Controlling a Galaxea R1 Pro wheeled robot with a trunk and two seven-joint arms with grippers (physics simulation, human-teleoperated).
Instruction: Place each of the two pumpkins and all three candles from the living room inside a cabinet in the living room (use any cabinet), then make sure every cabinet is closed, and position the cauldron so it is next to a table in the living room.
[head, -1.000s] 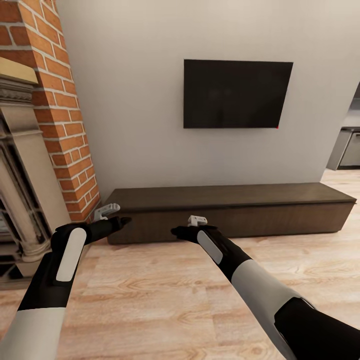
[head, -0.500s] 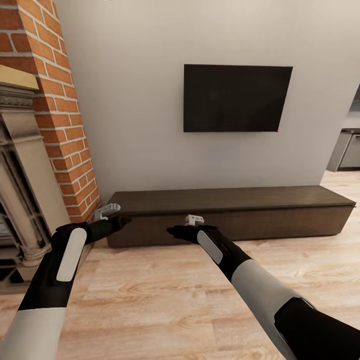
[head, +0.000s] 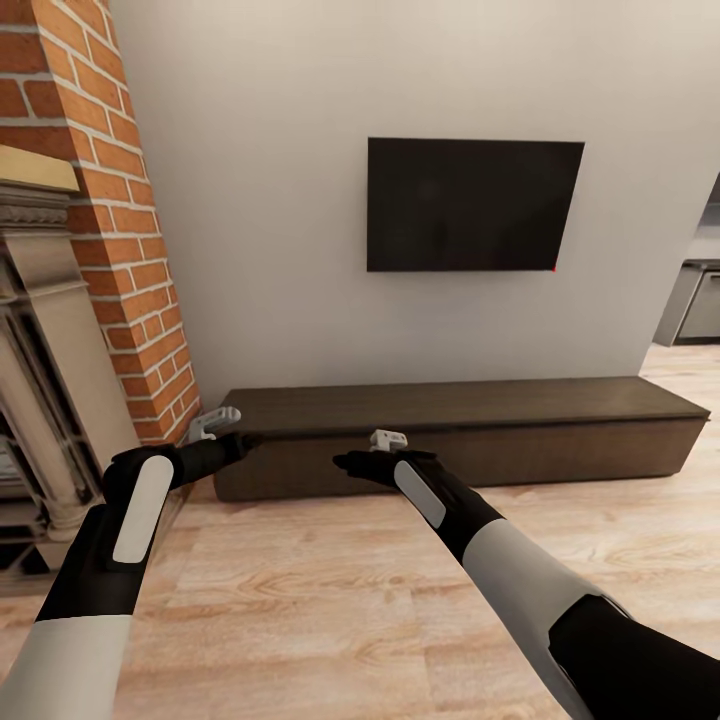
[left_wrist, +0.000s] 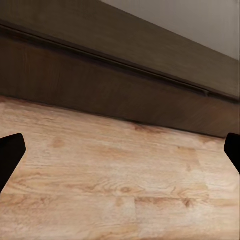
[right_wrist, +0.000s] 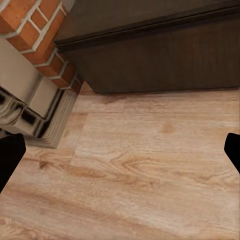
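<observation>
The cabinet (head: 470, 425) is a long, low dark-brown unit against the wall ahead, and the fronts I can see on it look shut. Both arms reach toward it over the wood floor. My left gripper (head: 245, 440) hovers near its left end and is open with nothing in it. In the left wrist view the cabinet front (left_wrist: 115, 85) lies beyond the left gripper (left_wrist: 120, 155). My right gripper (head: 345, 462) is open and empty in front of the cabinet's left half. It (right_wrist: 120, 155) looks down at the floor and the cabinet corner (right_wrist: 150, 55). Pumpkins, candles, cauldron and table are out of view.
A brick chimney (head: 110, 230) with a stone fireplace surround (head: 40, 400) stands close on the left, right beside the cabinet's left end. A black TV (head: 470, 205) hangs on the wall above the cabinet. A grey kitchen unit (head: 695, 300) shows at the far right.
The whole head view has shifted a little, so the TV and cabinet sit slightly lower in the picture. The camera moved, not the things. Both arms hold the same pose, grippers still open.
</observation>
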